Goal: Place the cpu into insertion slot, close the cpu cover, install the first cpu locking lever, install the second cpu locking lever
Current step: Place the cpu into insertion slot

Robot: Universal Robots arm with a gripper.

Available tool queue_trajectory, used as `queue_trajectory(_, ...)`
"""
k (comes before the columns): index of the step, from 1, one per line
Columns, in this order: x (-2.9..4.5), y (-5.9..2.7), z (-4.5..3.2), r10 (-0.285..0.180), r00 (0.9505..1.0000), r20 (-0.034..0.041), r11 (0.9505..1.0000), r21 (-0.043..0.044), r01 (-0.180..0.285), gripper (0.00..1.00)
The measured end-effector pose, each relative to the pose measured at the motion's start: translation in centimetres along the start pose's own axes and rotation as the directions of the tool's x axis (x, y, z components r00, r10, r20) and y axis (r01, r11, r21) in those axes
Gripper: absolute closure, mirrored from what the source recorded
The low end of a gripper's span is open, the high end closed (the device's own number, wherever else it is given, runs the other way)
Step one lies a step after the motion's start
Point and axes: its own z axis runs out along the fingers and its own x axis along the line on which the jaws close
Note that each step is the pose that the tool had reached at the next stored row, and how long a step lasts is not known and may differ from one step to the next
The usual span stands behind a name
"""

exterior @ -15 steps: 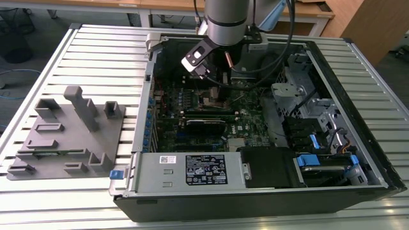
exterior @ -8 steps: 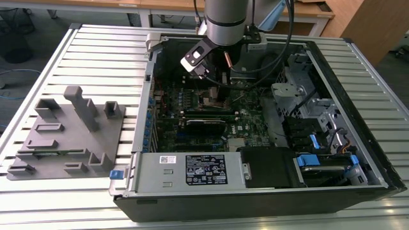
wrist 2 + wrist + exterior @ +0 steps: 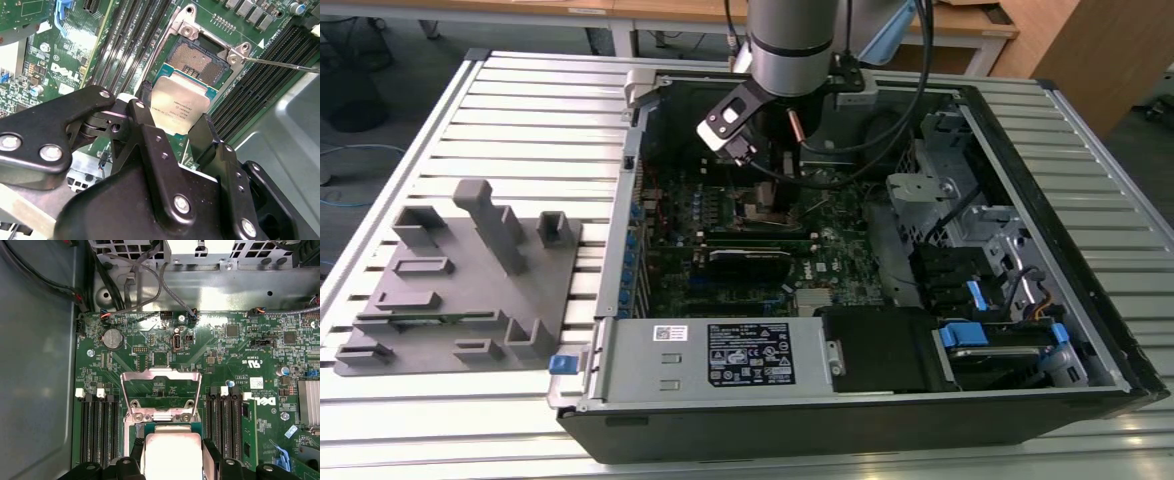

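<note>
**Chip pinched by its edges over the open socket**

The cpu (image 3: 182, 102), a small flat square chip with a dull silver-grey metal top on a green base, looks light, stiff and slick-topped. Its underside is likely delicate, so its two opposite edges are the safe hold. The black two-fingered gripper (image 3: 175, 109) is clenched on exactly those edges. The chip hangs partly over the insertion slot (image 3: 197, 59), a dark square socket with a silvery rim in the green motherboard (image 3: 240, 345), and is not yet seated. Past the socket, the cpu cover (image 3: 161, 373), a thin silvery metal frame, is swung open. All this sits toward the far middle of the open black computer case (image 3: 854, 435).
</note>
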Motion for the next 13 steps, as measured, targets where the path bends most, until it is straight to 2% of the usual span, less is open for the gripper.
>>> queue_trajectory(8, 0.0, 0.0, 0.04, 0.0, 1.0, 0.0, 1.0, 0.0009, 0.0, 0.46)
queue_trajectory(13, 0.32, -0.03, 0.11, 0.0, 1.0, -0.0001, 1.0, 0.0008, 0.0, 0.46)
